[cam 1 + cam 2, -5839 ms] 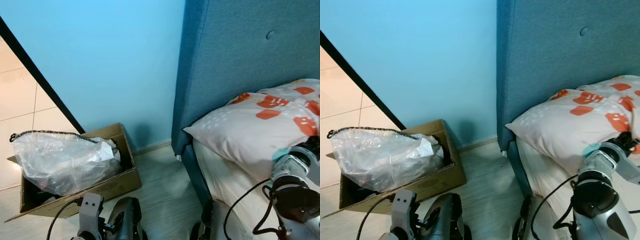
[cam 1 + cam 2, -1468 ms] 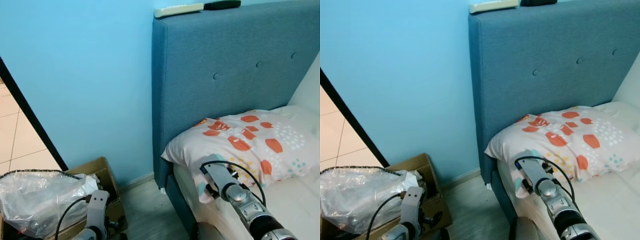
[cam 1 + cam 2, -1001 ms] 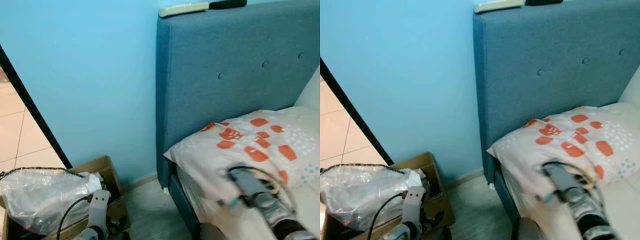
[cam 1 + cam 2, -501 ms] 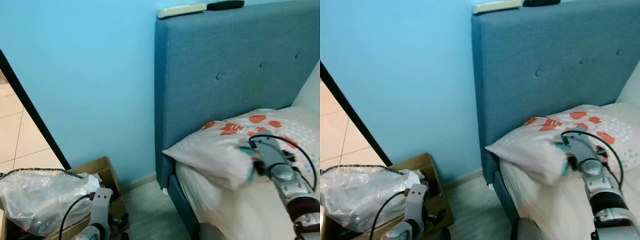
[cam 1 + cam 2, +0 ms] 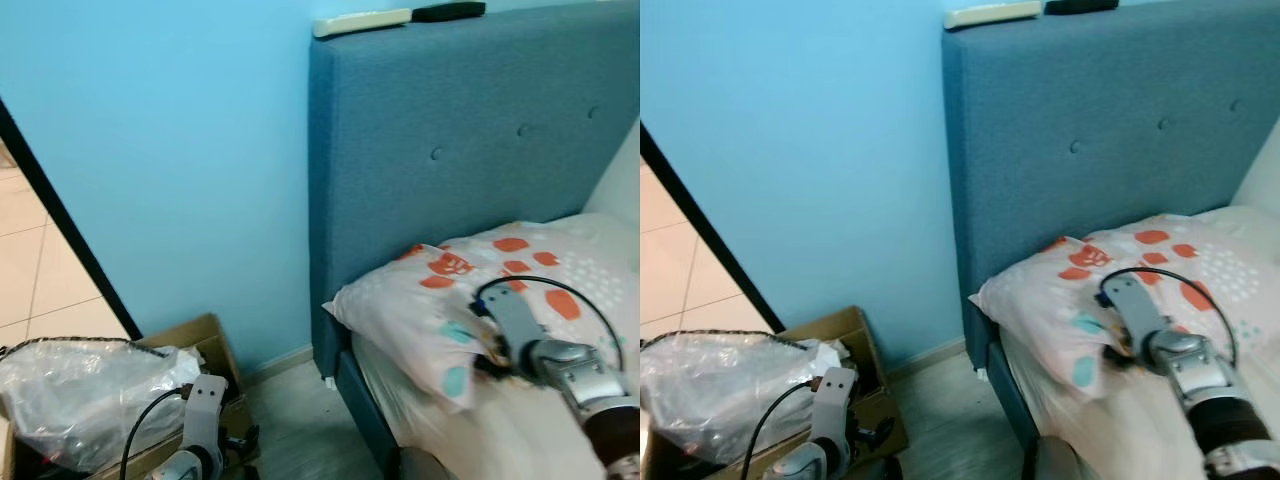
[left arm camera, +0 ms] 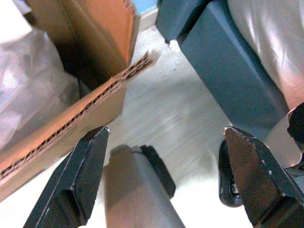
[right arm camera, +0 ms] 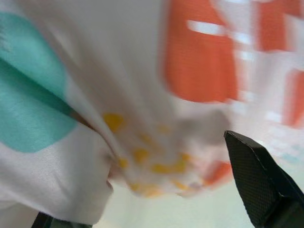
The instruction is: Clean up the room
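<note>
Fingers of the right gripper (image 7: 156, 190) were buried in the patterned pillow (image 5: 440, 320): one black fingertip (image 7: 259, 180) showed beside a bunched fold of fabric, and the other was hidden under the cloth, so whether they pinched the fabric could not be told. Seen from the head, the right arm (image 5: 545, 355) lay across the near corner of the pillow, which rested at the head of the bed against the blue headboard (image 5: 450, 150). The pillow's front edge was rumpled and overhung the white mattress (image 5: 470, 430).

Fingers of the left gripper (image 6: 166, 175) were spread wide apart, holding nothing, above the pale floor (image 6: 175, 114) between the cardboard box (image 5: 190, 345) and the dark blue bed frame (image 6: 223, 71). The box stood against the light blue wall (image 5: 180, 150) and held a crumpled clear plastic bag (image 5: 80, 395). A white remote (image 5: 360, 21) and a black remote (image 5: 447, 11) lay end to end on the top edge of the headboard.
</note>
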Available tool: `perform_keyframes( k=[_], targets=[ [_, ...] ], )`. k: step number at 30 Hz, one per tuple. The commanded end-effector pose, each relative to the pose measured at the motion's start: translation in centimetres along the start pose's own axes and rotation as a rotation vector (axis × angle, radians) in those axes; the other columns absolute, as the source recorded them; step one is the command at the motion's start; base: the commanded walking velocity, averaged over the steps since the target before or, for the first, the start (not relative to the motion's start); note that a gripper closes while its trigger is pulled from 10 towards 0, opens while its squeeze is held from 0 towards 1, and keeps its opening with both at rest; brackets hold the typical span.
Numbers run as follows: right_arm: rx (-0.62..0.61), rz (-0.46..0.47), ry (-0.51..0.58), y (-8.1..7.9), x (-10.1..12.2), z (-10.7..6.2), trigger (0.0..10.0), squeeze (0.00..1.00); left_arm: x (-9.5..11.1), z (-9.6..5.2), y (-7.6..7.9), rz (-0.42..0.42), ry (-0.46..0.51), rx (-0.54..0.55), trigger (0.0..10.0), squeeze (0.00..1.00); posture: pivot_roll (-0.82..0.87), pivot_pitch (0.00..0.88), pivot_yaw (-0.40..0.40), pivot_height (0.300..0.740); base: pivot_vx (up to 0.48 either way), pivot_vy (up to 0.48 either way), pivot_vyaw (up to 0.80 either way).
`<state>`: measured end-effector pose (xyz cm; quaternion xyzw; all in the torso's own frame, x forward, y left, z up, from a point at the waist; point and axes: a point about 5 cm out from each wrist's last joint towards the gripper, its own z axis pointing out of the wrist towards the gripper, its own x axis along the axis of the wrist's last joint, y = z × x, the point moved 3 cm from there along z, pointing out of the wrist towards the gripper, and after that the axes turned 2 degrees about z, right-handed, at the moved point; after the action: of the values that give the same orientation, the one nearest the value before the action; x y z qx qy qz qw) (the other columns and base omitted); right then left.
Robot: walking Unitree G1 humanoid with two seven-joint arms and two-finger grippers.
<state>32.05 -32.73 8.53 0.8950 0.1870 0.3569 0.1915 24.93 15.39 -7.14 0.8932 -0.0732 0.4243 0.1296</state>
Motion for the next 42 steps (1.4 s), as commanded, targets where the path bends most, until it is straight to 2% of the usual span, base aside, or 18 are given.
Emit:
perform_keyframes(
  k=[1,5,8,12,13,15,16,18,19,20,21,22,25,29,33,37,39,42],
  targets=[
    [-0.063,-0.025,-0.026,0.9,-0.1,-0.2,10.0,0.0,-0.6,-0.2,-0.1,-0.002,-0.023,-0.001,10.0,0.0,0.09,0.056,-0.001,0.598,0.0,0.0,0.0],
    [-0.093,-0.036,-0.038,1.6,-0.1,-0.6,10.0,0.0,-0.6,-0.2,0.0,-0.004,-0.023,-0.002,10.0,0.0,0.09,0.056,-0.001,0.598,0.0,0.0,0.0],
    [-0.142,-0.053,-0.068,3.1,-0.1,-1.7,10.0,0.0,-0.6,-0.1,0.1,-0.007,-0.024,-0.008,10.0,0.0,0.09,0.057,-0.001,0.598,0.0,0.0,0.0],
    [-0.157,-0.065,-0.08,3.7,-0.1,-2.4,10.0,0.0,-0.6,-0.1,0.2,-0.008,-0.026,-0.01,10.0,0.0,0.09,0.057,-0.001,0.598,0.0,0.0,0.0],
    [-0.123,-0.077,-0.07,3.9,0.3,-3.4,10.0,0.0,-0.7,-0.1,0.2,-0.009,-0.029,-0.013,10.0,0.0,0.09,0.059,-0.002,0.598,0.0,0.0,0.0],
    [-0.123,-0.077,-0.07,3.9,0.3,-3.4,10.0,0.0,-0.7,-0.1,0.2,-0.009,-0.029,-0.013,10.0,0.0,0.09,0.059,-0.002,0.598,0.0,0.0,0.0],
    [-0.069,-0.091,-0.055,3.6,0.6,-4.3,10.0,0.0,-0.8,-0.1,0.2,-0.011,-0.033,-0.017,10.0,0.0,0.09,0.058,-0.001,0.598,0.0,0.0,0.0],
    [-0.069,-0.091,-0.055,3.6,0.6,-4.3,10.0,0.0,-0.8,-0.1,0.2,-0.011,-0.033,-0.017,10.0,0.0,0.09,0.058,-0.001,0.598,0.0,0.0,0.0],
    [0.03,-0.118,-0.024,2.7,1.0,-5.4,10.0,0.0,-0.8,-0.1,0.3,-0.013,-0.036,-0.022,10.0,0.0,0.09,0.06,-0.002,0.598,0.0,0.0,0.0],
    [0.03,-0.118,-0.024,2.7,1.0,-5.4,10.0,0.0,-0.8,-0.1,0.3,-0.013,-0.036,-0.022,10.0,0.0,0.09,0.06,-0.002,0.598,0.0,0.0,0.0],
    [0.134,-0.143,0.006,1.6,1.2,-6.5,10.0,0.0,-0.9,-0.2,0.3,-0.014,-0.04,-0.026,10.0,0.0,0.08,0.06,-0.002,0.598,0.0,0.0,0.0],
    [0.134,-0.143,0.006,1.6,1.2,-6.5,10.0,0.0,-0.9,-0.2,0.3,-0.014,-0.04,-0.026,10.0,0.0,0.08,0.06,-0.002,0.598,0.0,0.0,0.0],
    [0.264,-0.187,0.01,0.3,0.4,-8.1,10.0,0.0,-1.1,-0.2,0.4,-0.016,-0.046,-0.033,10.0,0.0,0.07,0.062,-0.005,0.598,0.0,0.0,0.0],
    [0.296,-0.194,-0.05,0.0,-1.2,-8.9,10.0,0.0,-1.2,-0.2,0.5,-0.018,-0.052,-0.04,10.0,0.0,0.06,0.065,-0.004,0.598,0.0,0.0,0.0],
    [0.319,-0.192,-0.054,-0.5,-1.4,-9.4,10.0,0.0,-1.2,-0.2,0.6,-0.019,-0.054,-0.044,10.0,0.0,0.06,0.066,-0.002,0.598,0.0,0.0,0.0],
    [0.387,-0.155,0.081,-1.3,0.7,-10.6,10.0,0.0,-1.2,-0.2,0.7,-0.019,-0.056,-0.05,10.0,0.0,0.06,0.066,-0.004,0.598,0.0,0.0,0.0],
    [0.333,-0.144,0.163,-0.4,2.1,-10.6,10.0,0.0,-1.3,-0.2,0.7,-0.019,-0.057,-0.052,10.0,0.0,0.06,0.066,-0.004,0.598,0.0,0.0,0.0],
    [0.272,-0.116,0.191,0.6,2.6,-10.2,10.0,0.0,-1.3,-0.2,0.7,-0.021,-0.057,-0.052,10.0,0.0,0.06,0.067,-0.005,0.598,0.0,0.0,0.0]
  ],
)
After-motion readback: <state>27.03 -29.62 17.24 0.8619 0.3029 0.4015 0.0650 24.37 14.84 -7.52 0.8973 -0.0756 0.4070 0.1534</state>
